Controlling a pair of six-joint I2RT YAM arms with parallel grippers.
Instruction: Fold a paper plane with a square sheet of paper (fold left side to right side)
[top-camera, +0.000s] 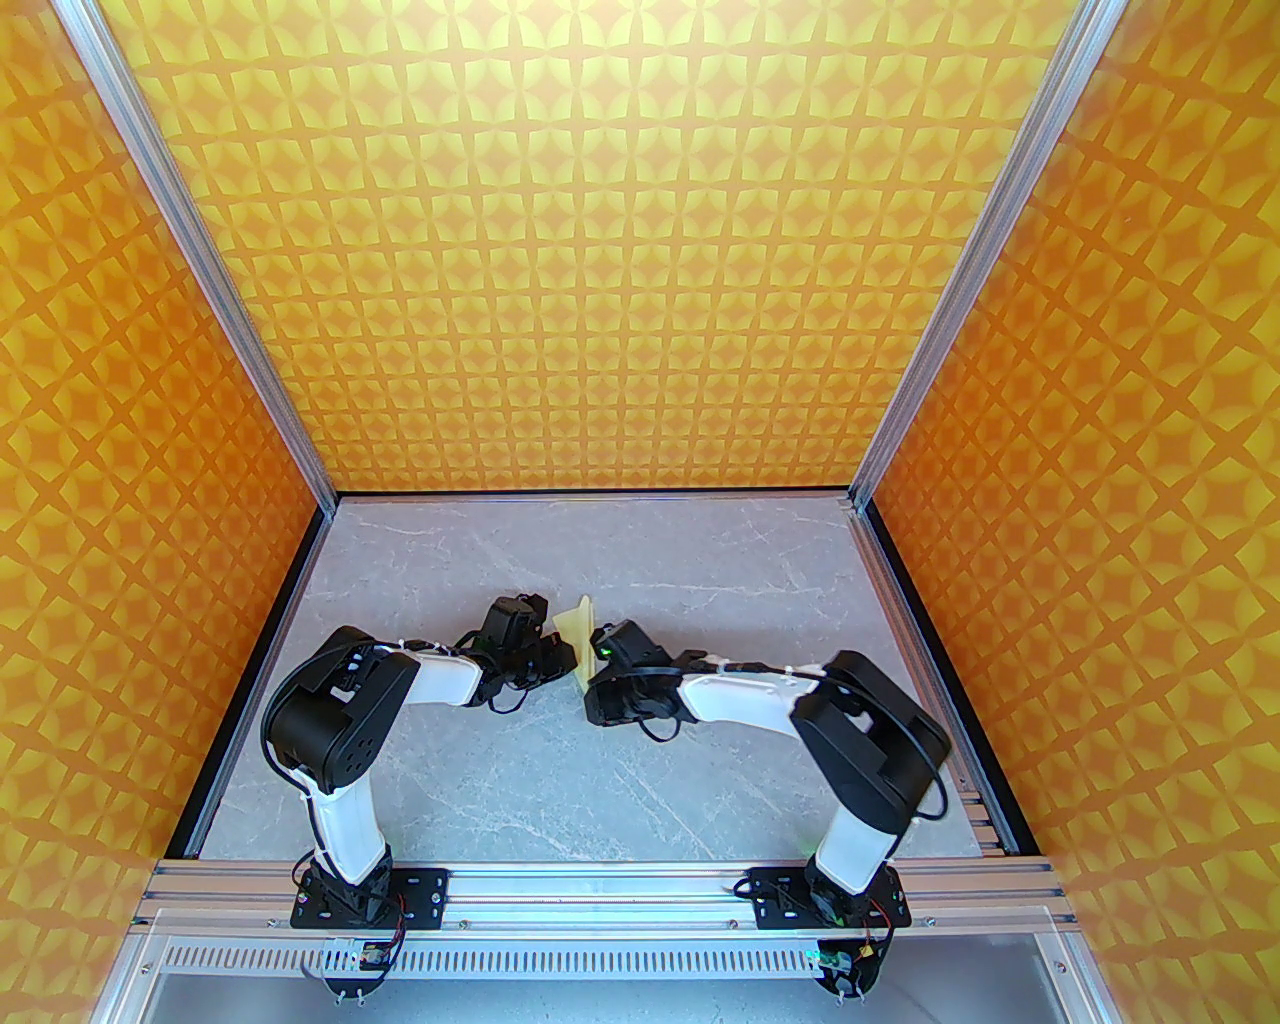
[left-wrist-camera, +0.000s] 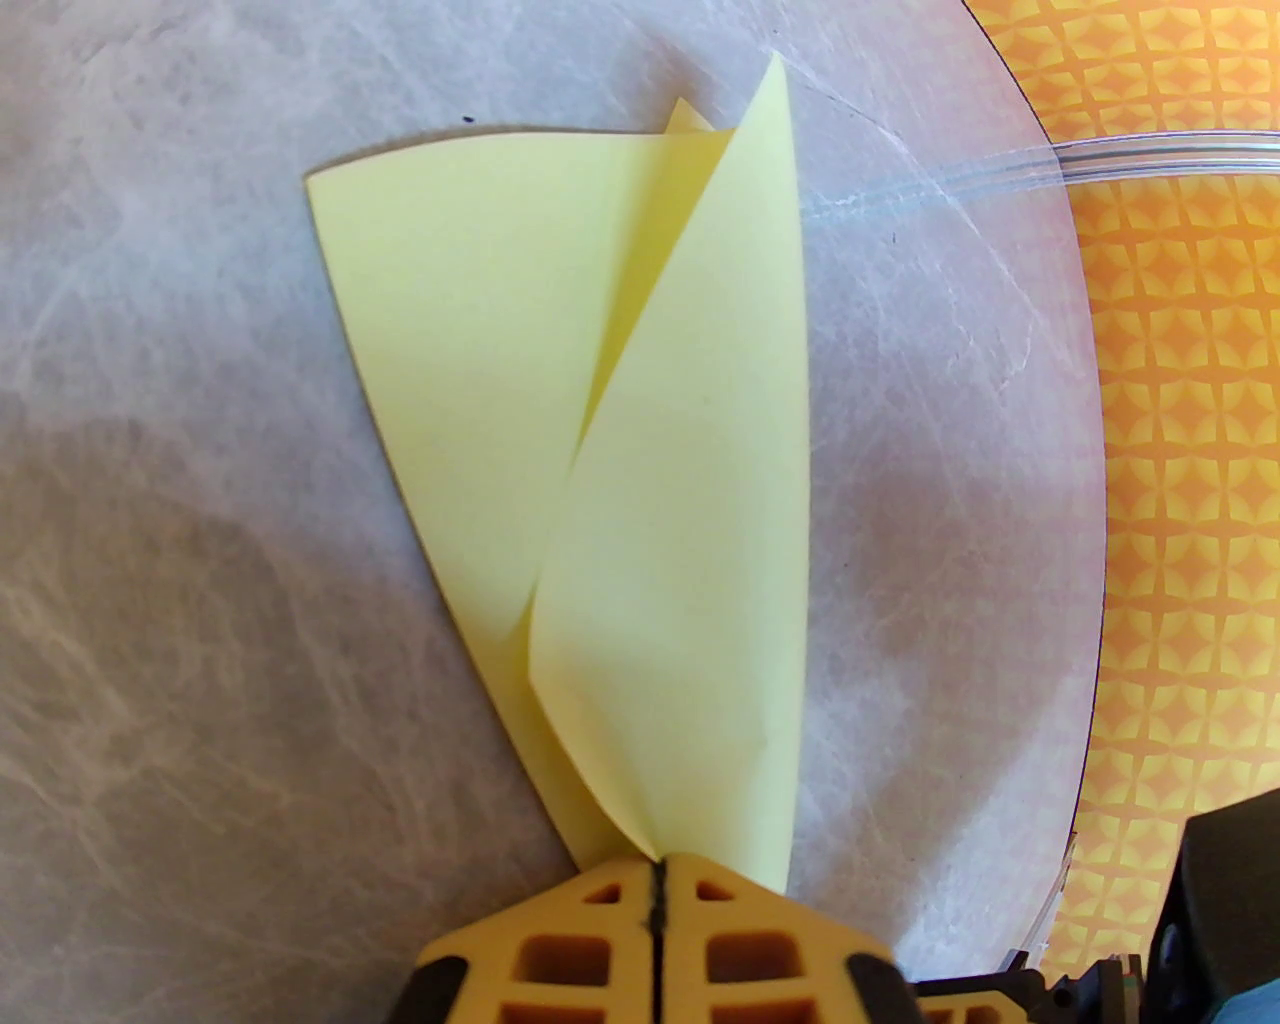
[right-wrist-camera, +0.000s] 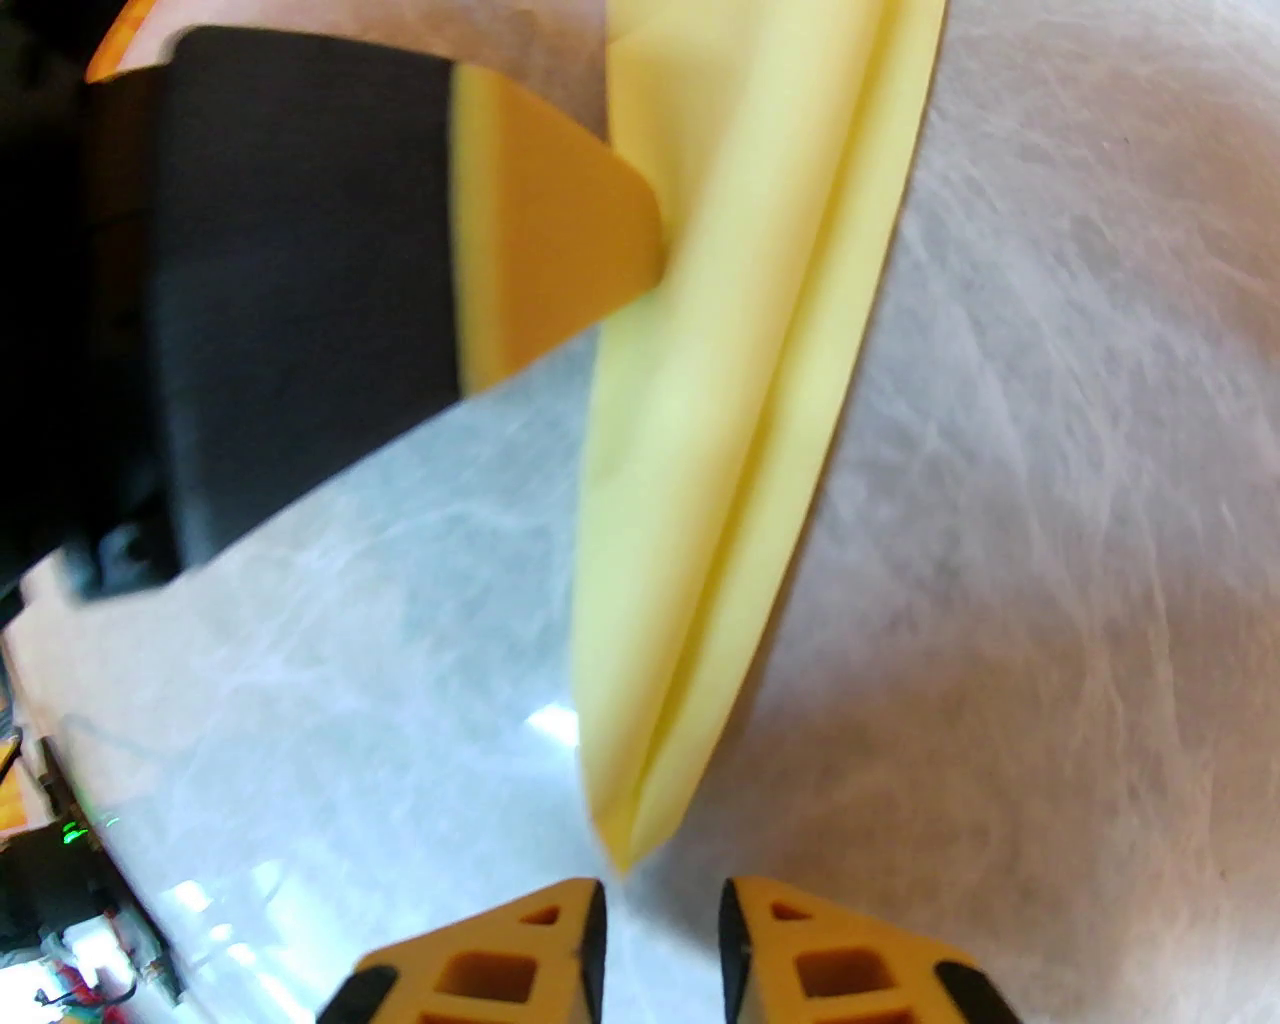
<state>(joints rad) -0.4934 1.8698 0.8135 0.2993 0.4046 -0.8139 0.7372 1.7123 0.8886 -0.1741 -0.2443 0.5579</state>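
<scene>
Left gripper (left-wrist-camera: 657, 875): orange fingers pressed together, seam between them a thin dark line, clamped on the paper plane (left-wrist-camera: 690, 520) where its two flaps run together. From the left wrist the pale yellow paper fans away from the fingers: one broad flap spreads to the left close to the table (top-camera: 600, 780), and a narrower flap rises to a sharp point on the right, overlapping the first. Creases are crisp and the surface is plain. Right gripper (right-wrist-camera: 660, 925): fingers apart with a clear gap between the pads, holding nothing. The plane's slim pointed end sits just ahead of that gap, near it but not inside it. From the right wrist, a long centre crease runs up the paper, and one orange finger (right-wrist-camera: 545, 230) of the left gripper touches the paper's left edge farther up. From the top camera, both wrists meet nose to nose at mid-table with the yellow paper standing up between them. A green light glows on the right wrist. Room: grey marbled tabletop lies open beyond the paper toward the back wall (top-camera: 600, 300), and more lies on the near side between the two arm bases. The orange patterned side walls and aluminium frame posts (top-camera: 250, 330) are well apart from the paper.
</scene>
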